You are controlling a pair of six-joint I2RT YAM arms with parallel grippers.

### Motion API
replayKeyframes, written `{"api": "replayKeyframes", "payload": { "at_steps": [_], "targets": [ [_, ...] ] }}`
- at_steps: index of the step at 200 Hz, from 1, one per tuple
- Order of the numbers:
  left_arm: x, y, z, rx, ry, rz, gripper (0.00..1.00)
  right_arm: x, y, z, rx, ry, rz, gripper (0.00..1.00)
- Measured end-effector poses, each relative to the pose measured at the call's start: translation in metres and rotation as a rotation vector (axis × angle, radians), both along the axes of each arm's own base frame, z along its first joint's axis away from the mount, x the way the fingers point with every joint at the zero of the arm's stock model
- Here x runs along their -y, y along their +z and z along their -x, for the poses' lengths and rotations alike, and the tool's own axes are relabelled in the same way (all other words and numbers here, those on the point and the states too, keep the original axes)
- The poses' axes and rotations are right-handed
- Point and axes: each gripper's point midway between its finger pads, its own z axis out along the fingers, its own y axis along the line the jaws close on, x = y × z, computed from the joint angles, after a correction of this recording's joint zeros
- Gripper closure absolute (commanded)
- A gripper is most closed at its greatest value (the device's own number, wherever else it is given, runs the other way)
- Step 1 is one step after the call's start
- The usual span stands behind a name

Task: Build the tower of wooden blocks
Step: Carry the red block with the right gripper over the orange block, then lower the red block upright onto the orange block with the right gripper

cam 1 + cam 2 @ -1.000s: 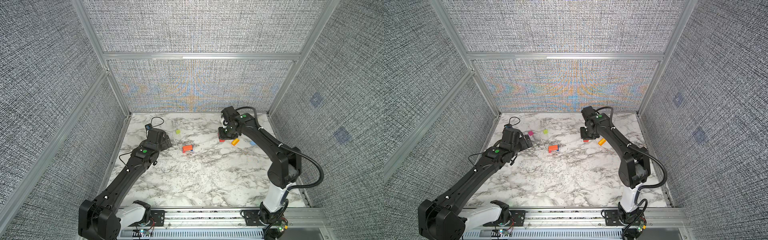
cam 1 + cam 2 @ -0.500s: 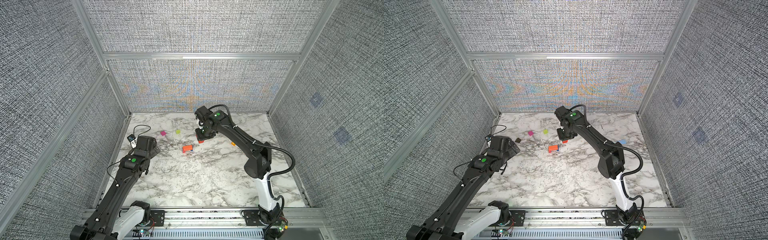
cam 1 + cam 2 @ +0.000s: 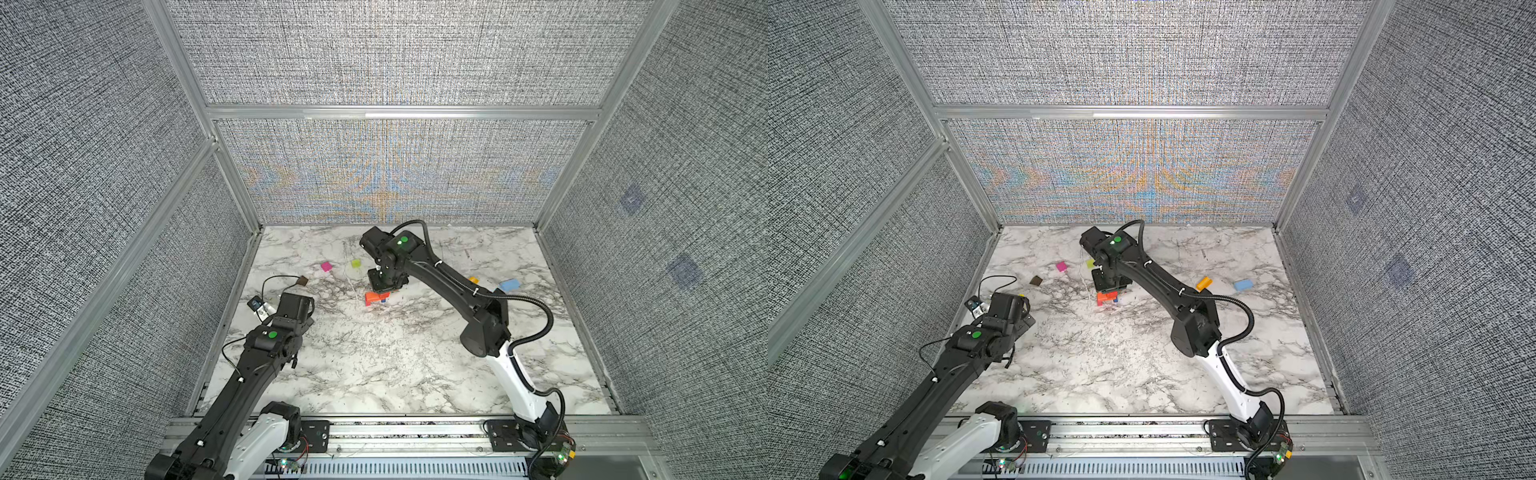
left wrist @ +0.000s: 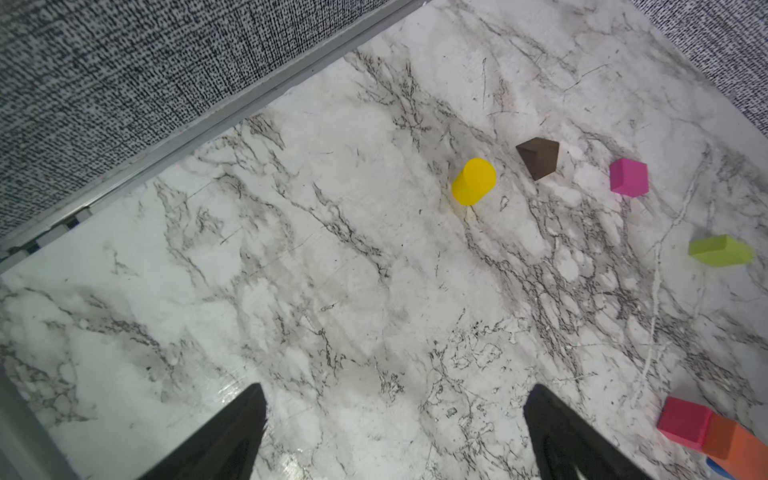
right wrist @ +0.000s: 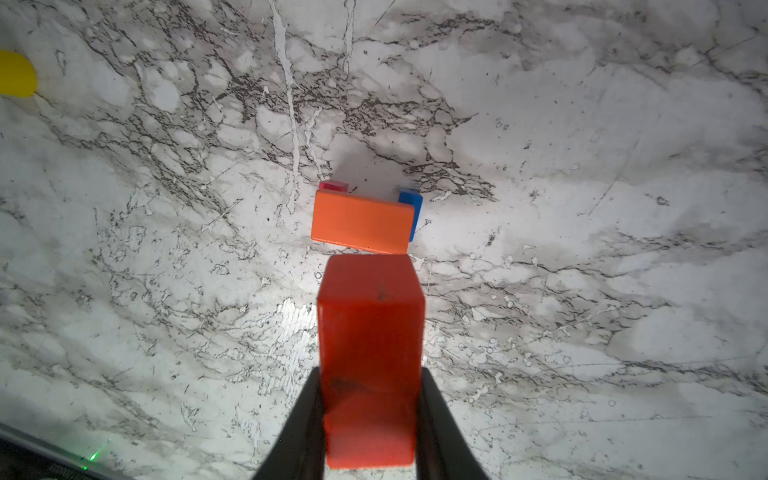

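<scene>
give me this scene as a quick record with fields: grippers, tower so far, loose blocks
left gripper: open, empty, over bare table
right gripper: shut on a red-orange block, close by the tower, block not yet placed
tower: orange brick lying across a red block and a blue block
loose blocks: yellow cylinder, brown block, magenta cube, lime block, small orange block, light blue block
</scene>
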Motion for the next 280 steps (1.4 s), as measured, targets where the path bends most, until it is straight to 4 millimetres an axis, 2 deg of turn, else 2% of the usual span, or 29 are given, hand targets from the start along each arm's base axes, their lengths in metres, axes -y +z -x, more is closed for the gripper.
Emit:
{"api": "replayKeyframes", "payload": {
  "at_steps": [120, 179, 280],
  "targets": [
    [0.0, -0.004, 0.001, 0.091, 0.019, 0.037, 0.01, -0.017, -0.025, -0.018, 0.051, -0.12, 0.006, 0.82],
    [0.004, -0.012, -0.003, 0.073, 0.009, 0.049, 0.01, -0.019, -0.033, -0.022, 0.054, -0.127, 0.002, 0.82],
    [0.004, -0.011, -0.003, 0.075, 0.007, 0.052, 0.01, -0.018, -0.046, -0.024, 0.04, -0.125, 0.018, 0.82]
  ]
}}
